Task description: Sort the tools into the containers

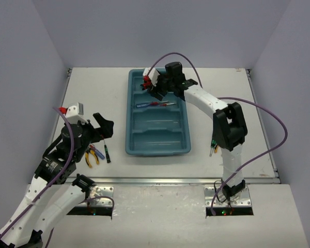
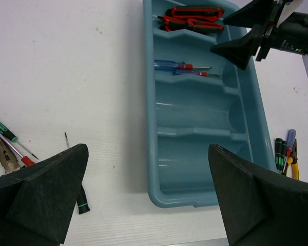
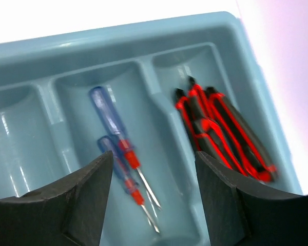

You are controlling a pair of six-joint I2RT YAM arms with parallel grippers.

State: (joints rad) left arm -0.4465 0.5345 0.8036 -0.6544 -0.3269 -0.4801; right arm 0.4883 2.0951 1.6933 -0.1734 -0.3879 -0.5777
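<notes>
The teal tray (image 1: 182, 135) lies lengthwise in the middle of the table. Its farthest compartment holds red-black utility knives (image 3: 222, 128), also seen in the left wrist view (image 2: 192, 18). The second compartment holds two blue and red-handled screwdrivers (image 3: 118, 148) (image 2: 180, 66). The two nearer compartments are bare. My right gripper (image 1: 156, 91) (image 3: 154, 205) is open and empty above the tray's far end. My left gripper (image 1: 105, 126) (image 2: 149, 197) is open and empty above the table left of the tray. Yellow-handled pliers (image 1: 93, 156) and a black-green screwdriver (image 1: 107, 153) lie below it.
More tools lie right of the tray by the right arm's base: black-green screwdrivers (image 2: 279, 154), a blue screwdriver (image 2: 290, 141) and yellow pliers (image 2: 292, 164). Another black-green screwdriver (image 2: 2, 130) lies at the far left. White walls enclose the table.
</notes>
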